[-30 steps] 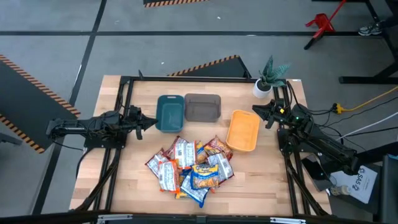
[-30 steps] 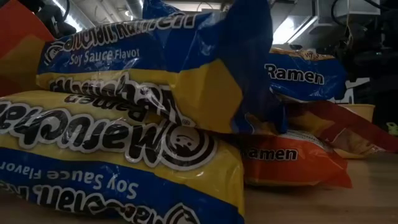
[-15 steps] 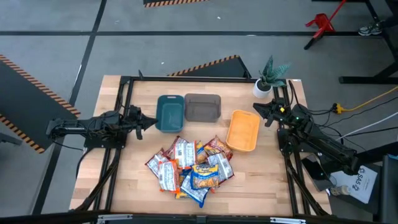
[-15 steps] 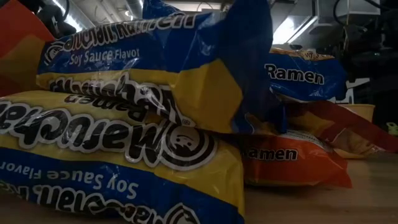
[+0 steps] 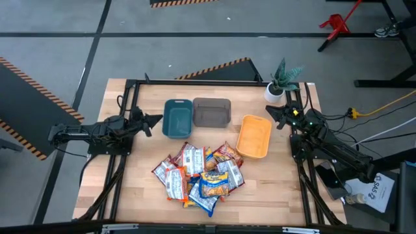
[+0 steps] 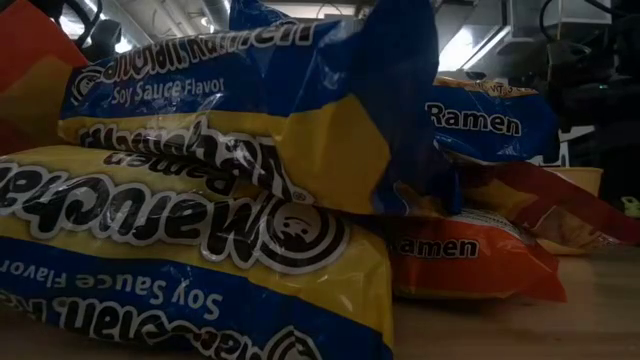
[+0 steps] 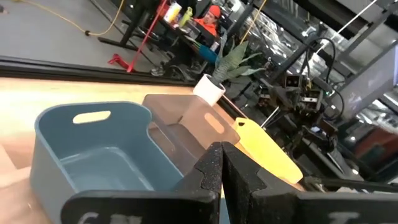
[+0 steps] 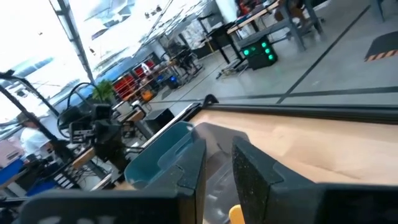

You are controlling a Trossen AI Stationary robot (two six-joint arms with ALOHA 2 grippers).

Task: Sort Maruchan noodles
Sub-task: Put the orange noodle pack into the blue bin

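Observation:
The Maruchan noodles (image 5: 198,172) lie in a loose overlapping heap on the wooden table, near its front middle. The packets are orange, yellow-and-blue and silvery. They fill the low view (image 6: 200,200), stacked on one another. My left gripper (image 5: 155,121) hovers at the table's left edge beside the teal tray, pointing level, shut and empty (image 7: 221,158). My right gripper (image 5: 272,113) hovers at the right edge near the orange tray. Its fingers stand a little apart with nothing between them (image 8: 217,165).
Three trays stand behind the heap: teal (image 5: 177,118), grey (image 5: 212,112) and orange (image 5: 254,136), all without packets. A small potted plant (image 5: 281,81) stands at the far right corner. Bare wood (image 5: 273,188) lies on either side of the heap.
My left gripper has turned at the wrist, and its tip has swung a little toward the table's far edge. My right gripper has turned slightly as well. Neither has shifted place, and the packets lie as before.

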